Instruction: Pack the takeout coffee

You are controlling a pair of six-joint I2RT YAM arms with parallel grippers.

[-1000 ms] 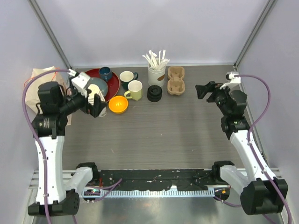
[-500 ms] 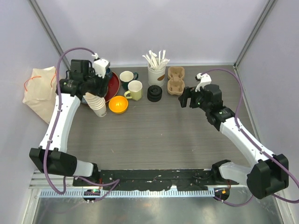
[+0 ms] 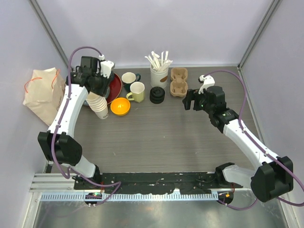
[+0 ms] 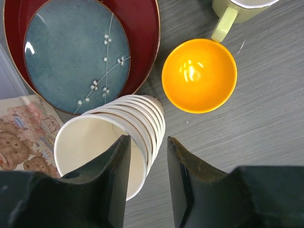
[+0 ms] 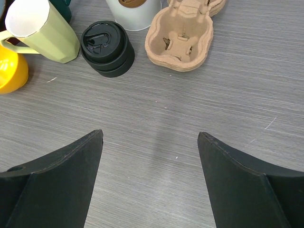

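Grey wood-grain tabletop [image 3: 156,137] spreads below you: at upper left your left gripper [image 4: 147,142] stands narrowly parted astride the top rim of the stack of white paper cups [image 4: 102,142], the stack of black lids [image 3: 157,95] sits upper centre, and past the pulp cup carrier [image 3: 178,81] your right gripper [image 5: 149,137] gapes wide, holding nothing.

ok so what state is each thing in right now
paper cup stack: nested, lidless, top cup empty
left tool: open, fingers astride that stack's rim
right tool: open, empty
black lids: stacked, on no cup
cup carrier: empty
orange bowl: upright, empty
yellow mug: upright
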